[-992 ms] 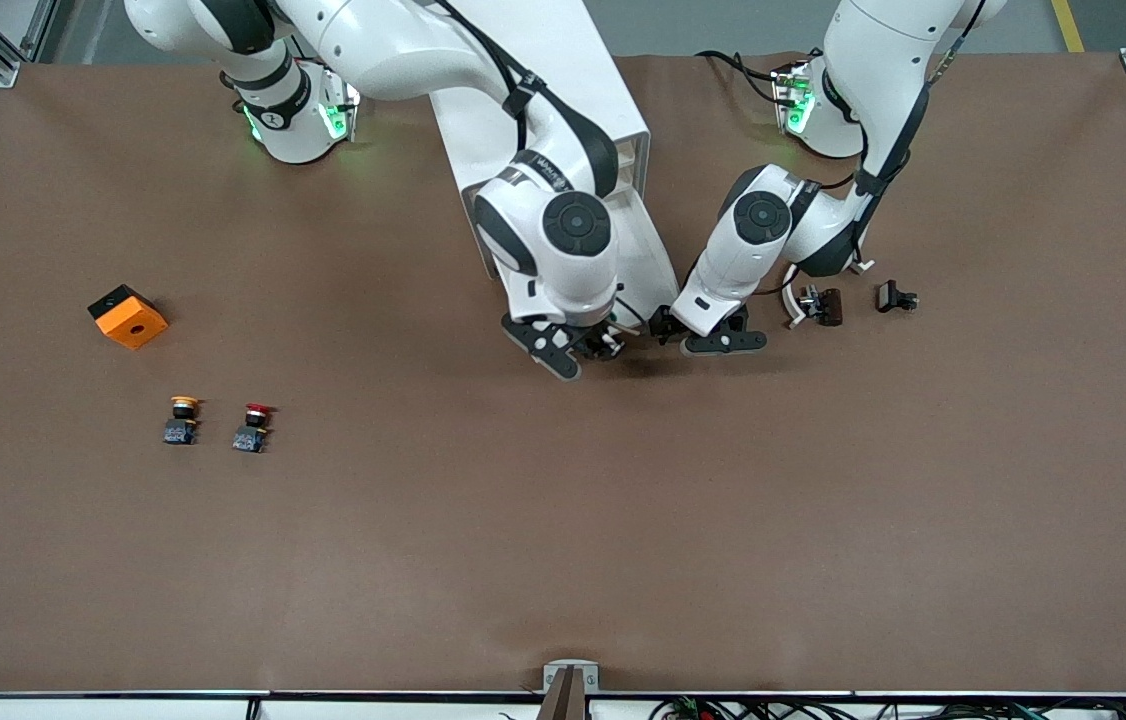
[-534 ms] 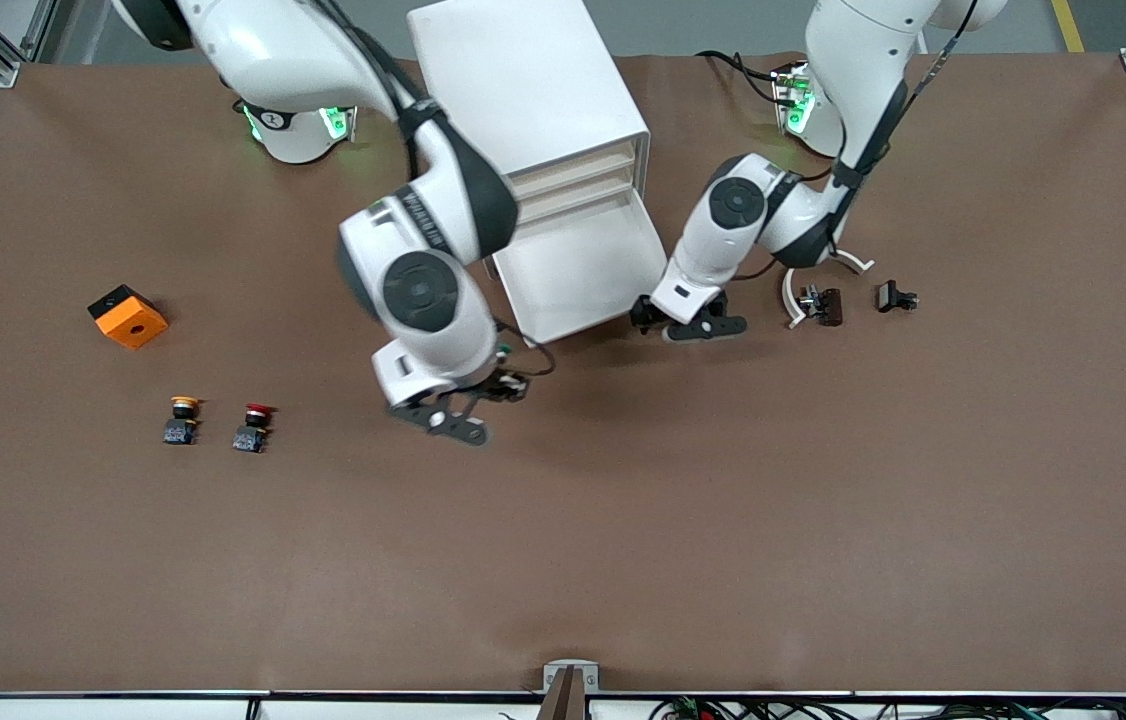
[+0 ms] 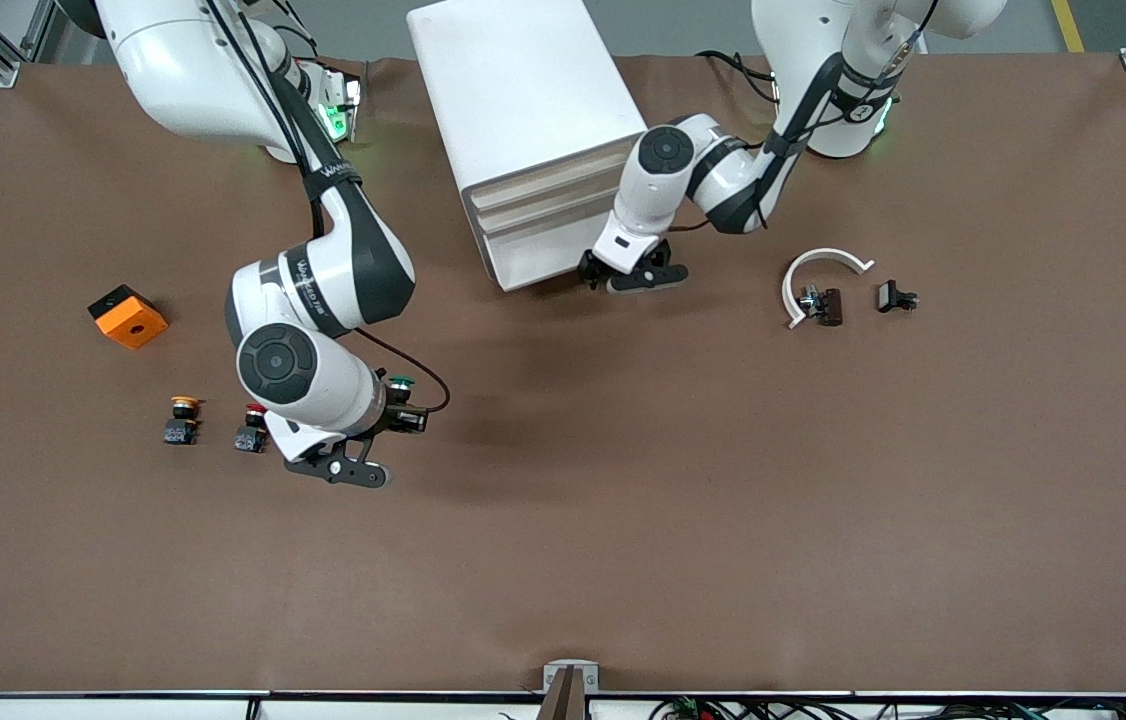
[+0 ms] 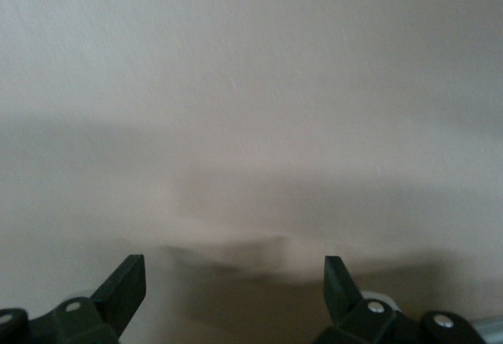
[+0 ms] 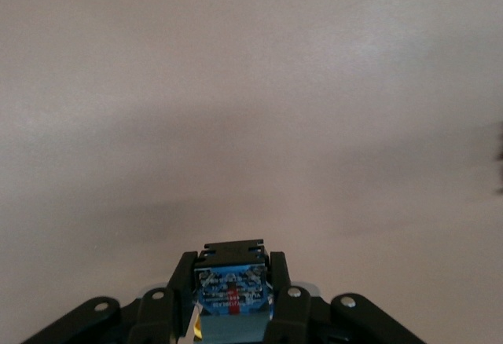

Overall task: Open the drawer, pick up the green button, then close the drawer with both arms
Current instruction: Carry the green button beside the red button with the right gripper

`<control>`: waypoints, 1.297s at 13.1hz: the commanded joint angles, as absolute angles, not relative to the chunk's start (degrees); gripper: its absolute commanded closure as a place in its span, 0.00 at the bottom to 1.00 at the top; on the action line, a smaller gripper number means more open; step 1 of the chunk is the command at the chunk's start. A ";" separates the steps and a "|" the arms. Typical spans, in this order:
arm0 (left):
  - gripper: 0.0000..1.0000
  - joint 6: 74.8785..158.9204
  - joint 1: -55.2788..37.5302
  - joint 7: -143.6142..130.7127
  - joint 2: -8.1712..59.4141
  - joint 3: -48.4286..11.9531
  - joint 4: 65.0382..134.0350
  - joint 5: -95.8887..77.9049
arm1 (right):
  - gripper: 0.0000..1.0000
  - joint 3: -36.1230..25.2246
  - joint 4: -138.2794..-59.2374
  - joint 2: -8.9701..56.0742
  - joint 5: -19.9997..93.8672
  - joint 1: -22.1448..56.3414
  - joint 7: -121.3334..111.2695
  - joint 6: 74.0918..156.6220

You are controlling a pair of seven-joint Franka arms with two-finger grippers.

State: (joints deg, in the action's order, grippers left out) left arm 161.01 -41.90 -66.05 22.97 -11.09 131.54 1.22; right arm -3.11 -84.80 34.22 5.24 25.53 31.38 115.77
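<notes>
The right gripper [image 3: 401, 412] is up in the air over the bare brown table [image 3: 723, 500], toward the right arm's end of it. Its fingers [image 5: 277, 281] are clamped on the green button [image 3: 404, 400]. In the right wrist view the blue and black body of the button sits between the two fingers, touching both of them, and its black end reaches a little past the fingertips. In the front view the round green cap [image 3: 402, 381] shows just beside the gripper.

The red-capped button [image 3: 251, 428] and the yellow-capped button [image 3: 182, 420] stand on the table near the right gripper, toward the right arm's end. An orange block [image 3: 127, 316] lies farther from the front camera than these two.

The left gripper [image 3: 631, 275] is just in front of the white cabinet [image 3: 513, 110], at the corner of the lowest drawer [image 3: 543, 258]. Its fingers [image 4: 126, 281] stand wide apart and nothing is between them; the left wrist view shows only a plain pale surface past the fingertips. Whether the fingers touch the drawer front cannot be told. The drawer's cream front still sticks out a little past the other slats, so it looks not yet fully pushed in.

A white curved piece [image 3: 818, 272] and two small dark parts [image 3: 828, 305] lie on the table toward the left arm's end
</notes>
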 commanded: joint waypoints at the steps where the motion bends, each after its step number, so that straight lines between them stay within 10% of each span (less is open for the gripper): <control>1: 0.00 161.02 -45.17 -70.91 23.47 -11.07 131.57 2.46 | 1.00 -2.55 -96.31 29.01 5.19 23.92 27.79 123.12; 17: 0.00 161.02 -47.20 -74.36 27.33 -10.64 125.68 2.46 | 1.00 -2.81 -107.23 27.33 5.19 16.88 24.87 135.35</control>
